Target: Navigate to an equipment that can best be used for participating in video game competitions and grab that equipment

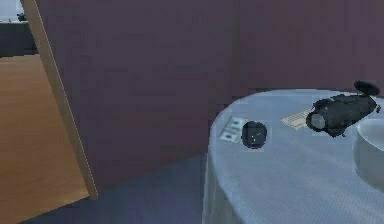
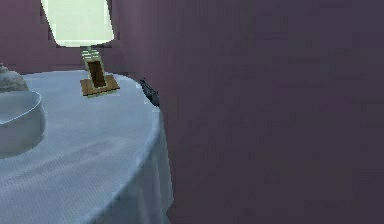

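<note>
Wall (image 1: 150,70) was dull plum, plain. Door panel (image 1: 30,130) was orange-brown wood with a paler edge. Floor (image 1: 140,195) was slate blue. Tablecloth (image 1: 280,180) was pale blue-white, plain (greyer down its folds). Long object (image 1: 340,112) was black; small round object (image 1: 255,134) was black too. Card (image 1: 234,127) was whitish with faint green marks. Lamp shade (image 2: 78,20) was pale green-white, its base (image 2: 97,78) brown with a dark centre. Bowl (image 2: 15,120) was pale grey-blue.

A table (image 1: 250,190) stands before a wall (image 1: 150,70). On it, in the forward view, a round thing (image 1: 255,134) lies left, a long device (image 1: 340,110) right of it, and a bowl (image 1: 372,150) farthest right. In the arm side view a lamp (image 2: 80,22) stands behind the bowl.
</note>
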